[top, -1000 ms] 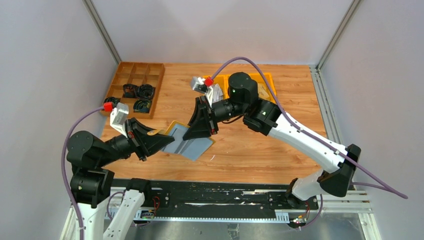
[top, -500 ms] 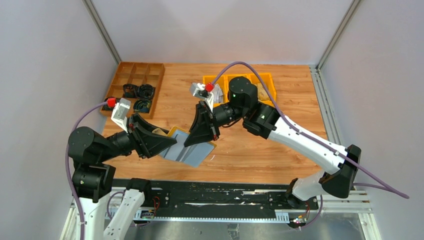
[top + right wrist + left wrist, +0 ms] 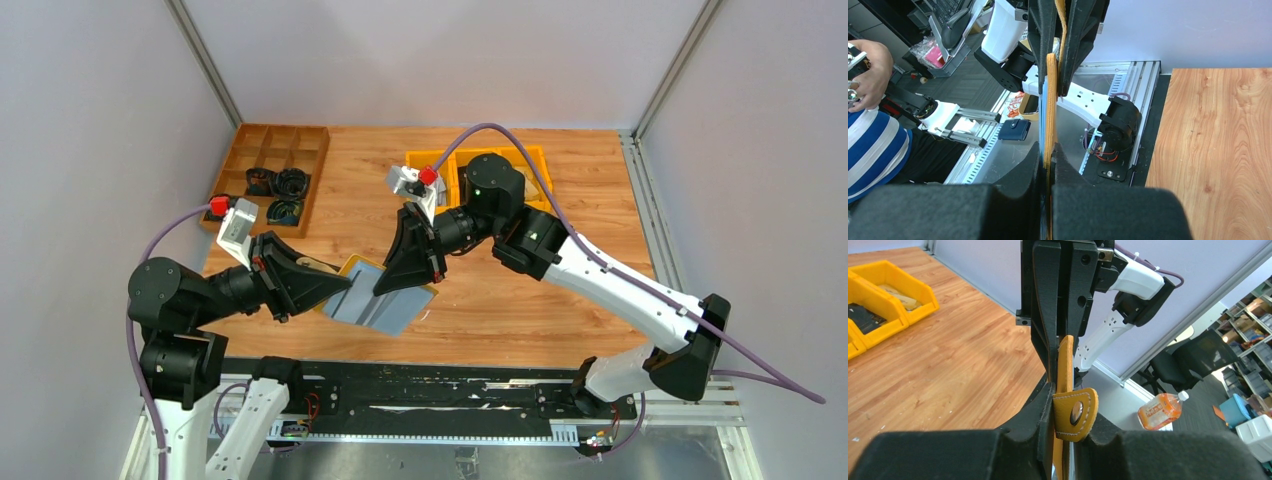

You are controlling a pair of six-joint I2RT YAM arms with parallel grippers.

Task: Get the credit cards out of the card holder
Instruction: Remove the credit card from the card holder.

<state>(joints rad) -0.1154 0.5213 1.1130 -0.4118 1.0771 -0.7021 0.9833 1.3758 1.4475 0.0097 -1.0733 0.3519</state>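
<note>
Both arms are holding the card holder [image 3: 378, 300] nearly where it was a second ago. The wallet's open, grey-blue inside faces up as before. It hangs above the wood, spanned between the two end effectors, and I cannot make out that it rests on anything.

The step in hand looks like getting the holder spread and steady so that a card can be drawn. To do that well, one side should stay as the anchor, gripping leather only and clear of the sleeve mouths. The other side should let go, take a fresh hold on the exposed edge of a single card, and pull along the line of the sleeve rather than across it. Pulling the two halves apart too hard would likely twist the wallet or drag it out of the thinner grip. The credit cards cannot be told apart from the grey-blue sleeves in these views, so none seems to be out yet.

The left end effector [image 3: 340, 286] has its fingers [image 3: 1023, 432] drawn in on the mustard flap at the snap tab [image 3: 1075, 412], which sits between them in the left wrist view. The right end effector [image 3: 404, 287] is pressed together on the opposite edge, with the leather and a thin blue layer seen edge-on between its pads [image 3: 1020, 172]
</note>
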